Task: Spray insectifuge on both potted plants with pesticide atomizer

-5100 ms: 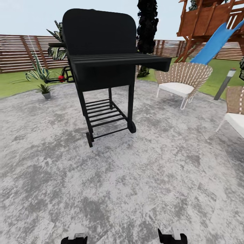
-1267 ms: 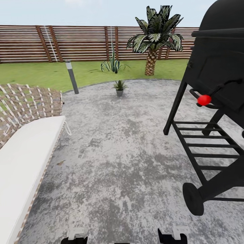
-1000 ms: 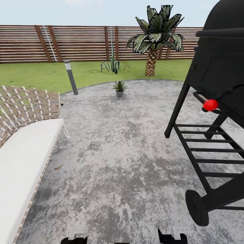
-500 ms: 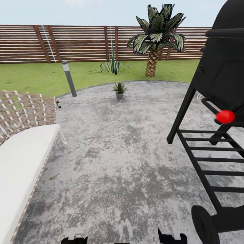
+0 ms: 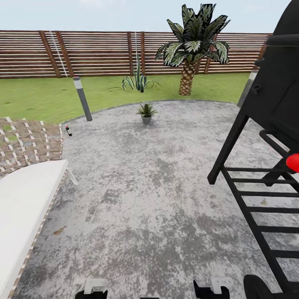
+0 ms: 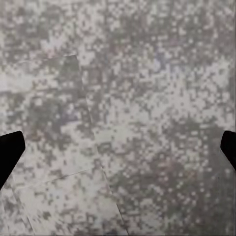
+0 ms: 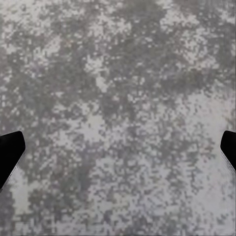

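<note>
The pesticide atomizer (image 5: 68,131), a small dark bottle with a red neck, lies on the patio's far left edge, beside the woven chair's back. One potted plant (image 5: 146,113), a green rosette in a grey pot, stands at the patio's far rim near the middle of the head view. My left gripper (image 6: 118,152) and right gripper (image 7: 118,152) both hang open over bare mottled paving, black fingertips (image 6: 10,151) wide apart and nothing between them. Both are far from the atomizer and the plant.
A white-cushioned woven lounge chair (image 5: 25,187) fills the left. A black grill (image 5: 270,137) with a red knob stands at the right. A grey bollard lamp (image 5: 82,99), an agave clump (image 5: 139,82), a palm (image 5: 192,45) and the slatted fence (image 5: 99,52) lie beyond.
The camera has advanced and shifted: the chair slid off left and the grill off right. The atomizer has come into sight from behind the chair back. Both grippers remain open.
</note>
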